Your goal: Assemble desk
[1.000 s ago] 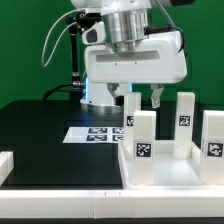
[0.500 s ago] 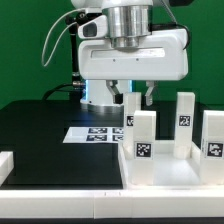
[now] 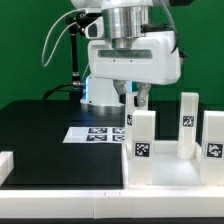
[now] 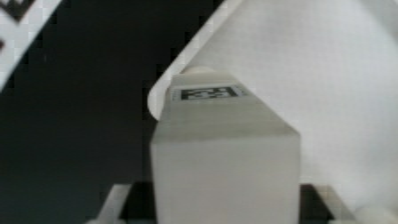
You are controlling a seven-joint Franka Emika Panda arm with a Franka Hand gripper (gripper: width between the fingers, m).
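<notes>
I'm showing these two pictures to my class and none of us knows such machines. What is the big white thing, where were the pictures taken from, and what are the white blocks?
The white machine is a robot arm; its gripper is a two-fingered hand pointing down. One picture comes from a camera standing off the arm, the other from a camera on its wrist. On the black table lie desk parts: upright block legs with square tags, on a wide white panel. The flat tagged sheet is the marker board. The gripper hangs just above one leg; whether it grips it is unclear.
</notes>
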